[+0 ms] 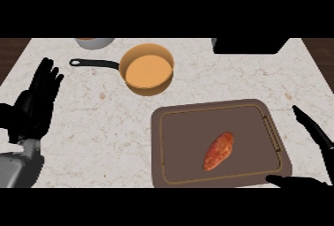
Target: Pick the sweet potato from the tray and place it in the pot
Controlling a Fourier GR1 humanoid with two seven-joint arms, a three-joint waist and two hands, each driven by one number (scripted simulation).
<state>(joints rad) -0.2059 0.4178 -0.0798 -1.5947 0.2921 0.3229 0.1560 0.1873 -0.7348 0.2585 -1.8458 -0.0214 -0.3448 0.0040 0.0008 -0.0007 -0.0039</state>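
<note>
Orange sweet potato [219, 151] lies on unlabelled brown tray [167, 145], untouched.

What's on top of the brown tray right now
Only the sweet potato, lying at a slant on the tray. The right hand covers a bit of the tray's near right corner, so that bit cannot be seen.

Bare counter [98, 128] lies between tray [163, 145] and pot [149, 70]; pot handle [94, 63] projects toward the counter's left edge.
</note>
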